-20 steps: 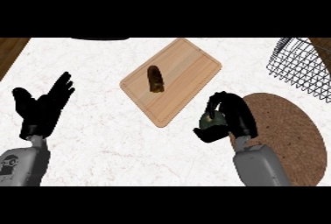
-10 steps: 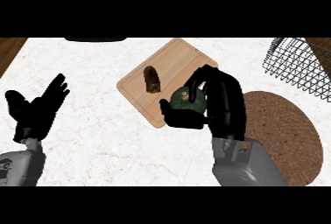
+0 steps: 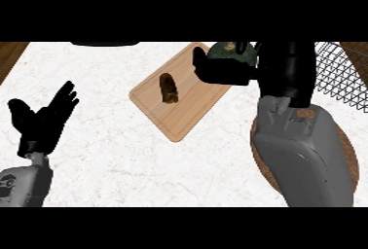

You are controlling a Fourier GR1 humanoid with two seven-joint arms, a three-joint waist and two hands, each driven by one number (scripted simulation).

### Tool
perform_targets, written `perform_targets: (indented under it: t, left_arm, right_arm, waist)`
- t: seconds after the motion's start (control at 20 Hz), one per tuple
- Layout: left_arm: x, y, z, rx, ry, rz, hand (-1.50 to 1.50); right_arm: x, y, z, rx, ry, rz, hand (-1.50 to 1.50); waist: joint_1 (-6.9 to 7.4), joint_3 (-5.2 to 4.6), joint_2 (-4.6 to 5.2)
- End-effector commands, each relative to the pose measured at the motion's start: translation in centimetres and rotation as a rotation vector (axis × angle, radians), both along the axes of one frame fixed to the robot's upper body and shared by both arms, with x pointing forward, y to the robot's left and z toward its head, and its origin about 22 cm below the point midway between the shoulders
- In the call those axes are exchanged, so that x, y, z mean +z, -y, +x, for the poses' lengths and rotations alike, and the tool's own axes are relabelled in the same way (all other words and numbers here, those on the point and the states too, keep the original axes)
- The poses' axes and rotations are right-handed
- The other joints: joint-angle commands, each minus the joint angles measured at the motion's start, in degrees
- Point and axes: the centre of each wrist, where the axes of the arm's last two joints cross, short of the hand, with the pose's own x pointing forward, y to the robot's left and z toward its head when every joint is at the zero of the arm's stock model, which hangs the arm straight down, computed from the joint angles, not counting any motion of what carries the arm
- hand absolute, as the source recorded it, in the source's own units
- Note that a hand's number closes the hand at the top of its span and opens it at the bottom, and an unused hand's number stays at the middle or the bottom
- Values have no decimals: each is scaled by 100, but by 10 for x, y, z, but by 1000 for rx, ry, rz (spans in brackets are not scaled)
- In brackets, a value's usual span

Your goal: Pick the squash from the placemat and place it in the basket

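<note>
The white marble table [image 3: 108, 160] takes up most of the head view. The right forearm [image 3: 302, 155] is seen stretched up across the right side, and most of the round brown placemat [image 3: 350, 151] is hidden under it. A wooden cutting board [image 3: 188, 114] is laid at an angle near the middle of the table. Only part of the wire basket [image 3: 338, 73] is shown at the upper right edge, so what's inside can't be told.

The right hand [image 3: 219, 70] is held above the far corner of the board, just left of the basket, with its fingers [image 3: 205, 58] curled around the squash [image 3: 230, 51]. So the green squash is off the placemat, gripped up in the air, not in the basket yet.

The left hand [image 3: 43, 119] is parked near the left edge, fingers straight and spread, nothing touched.

A small dark brown item [image 3: 168, 88] is left lying on the board.
</note>
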Motion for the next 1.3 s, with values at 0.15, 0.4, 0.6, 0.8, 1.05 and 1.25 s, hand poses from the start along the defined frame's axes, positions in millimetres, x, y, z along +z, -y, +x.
perform_targets:
  t: [0.15, 0.4, 0.6, 0.8, 1.05, 1.25]
  left_arm:
    - [20, -6, -1, -8, 10, -3, 0]
    - [-2, -4, -2, -23, 1, -5, 0]
    - [5, -2, -4, 15, 8, 15, 0]
    - [-2, -11, -2, -6, 10, 10, 0]
    - [3, -13, 0, 5, 14, 6, 0]
    - [1, -12, -10, -21, 29, 0, 0]
  right_arm:
    - [59, 37, 44, -142, 58, 6, 150]
    - [41, 64, 72, -248, 38, -87, 150]
    - [36, 86, 90, -371, 25, -113, 150]
    - [30, 118, 102, -402, 28, -113, 150]
    - [5, 179, 108, -395, 17, -106, 150]
    - [0, 215, 107, -429, 8, -133, 150]
  waist:
    - [51, 4, 12]
    - [17, 1, 28]
    - [44, 3, 25]
    - [11, 2, 25]
    - [9, 5, 27]
    - [38, 5, 24]
